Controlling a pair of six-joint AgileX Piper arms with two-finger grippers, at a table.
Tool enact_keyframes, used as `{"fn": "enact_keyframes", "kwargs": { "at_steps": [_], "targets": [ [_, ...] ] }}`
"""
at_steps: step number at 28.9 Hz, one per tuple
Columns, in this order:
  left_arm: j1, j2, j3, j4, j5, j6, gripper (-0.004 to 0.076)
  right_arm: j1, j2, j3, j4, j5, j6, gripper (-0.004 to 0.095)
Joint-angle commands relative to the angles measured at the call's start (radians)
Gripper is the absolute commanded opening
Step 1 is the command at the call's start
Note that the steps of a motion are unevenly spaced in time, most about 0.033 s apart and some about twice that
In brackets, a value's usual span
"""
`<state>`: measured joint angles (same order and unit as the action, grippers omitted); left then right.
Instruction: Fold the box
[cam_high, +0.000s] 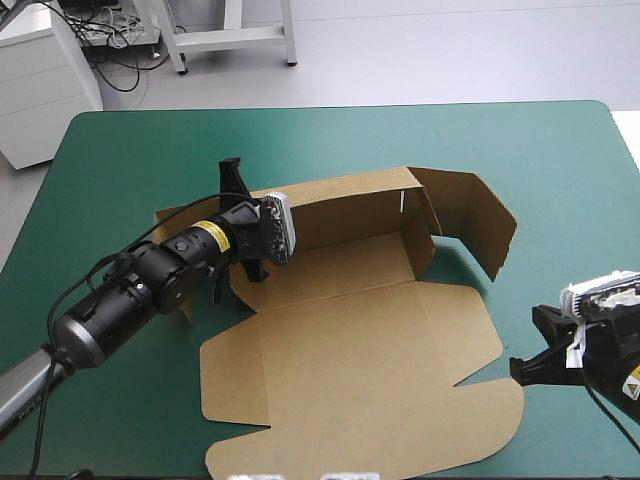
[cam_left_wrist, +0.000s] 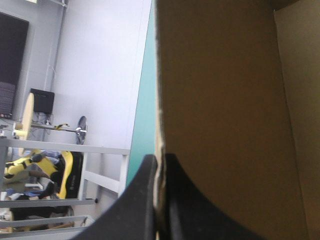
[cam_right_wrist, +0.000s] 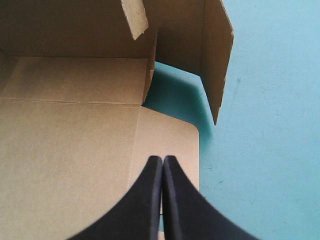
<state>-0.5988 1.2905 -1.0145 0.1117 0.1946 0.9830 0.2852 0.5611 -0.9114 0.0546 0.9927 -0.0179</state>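
One box (cam_high: 350, 345) wall stands pinched inside the left end effector (cam_left_wrist: 159, 162).

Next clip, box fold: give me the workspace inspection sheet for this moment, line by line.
Surface: teal-green cover, smooth, with the box lying mid-table.
Job's things: brown box partly formed; back wall raised, right side flap standing and bent round, lid flat toward the near edge.
Clutter: nothing seen.
Grippers: left gripper shut on the edge of the back wall; right gripper shut, no board between its fingers, over the lid's right edge.
Cables: nothing seen loose on the table.
Surroundings: nothing seen at the table.
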Motion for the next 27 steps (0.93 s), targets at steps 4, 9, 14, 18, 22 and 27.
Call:
{"fn": "enact_keyframes", "kwargs": {
  "at_steps": [4,9,14,18,22,27],
  "targets": [
    [-0.034,-0.038,0.074,0.124,-0.22,-0.006,-0.0032,-0.001,0.006,-0.022,0.0,-0.104,0.027,-0.0018],
    [-0.034,-0.038,0.139,0.162,-0.376,0.005,-0.0032,-0.001,0.008,-0.026,0.0,-0.134,0.04,-0.0018],
    [-0.034,-0.038,0.212,0.162,-0.463,0.052,-0.0032,-0.001,0.032,-0.053,0.002,-0.134,0.073,-0.0018],
    [-0.032,-0.038,0.262,0.156,-0.56,0.081,-0.0032,-0.001,0.098,-0.115,0.002,-0.128,0.073,-0.0017],
    [-0.032,-0.038,0.265,0.104,-0.563,0.094,-0.0032,-0.001,0.172,-0.193,-0.023,-0.13,0.064,0.0017],
    [-0.032,-0.038,0.265,0.083,-0.561,0.121,-0.0032,-0.001,0.274,-0.311,-0.133,-0.151,0.067,0.0339]
  ]
}}
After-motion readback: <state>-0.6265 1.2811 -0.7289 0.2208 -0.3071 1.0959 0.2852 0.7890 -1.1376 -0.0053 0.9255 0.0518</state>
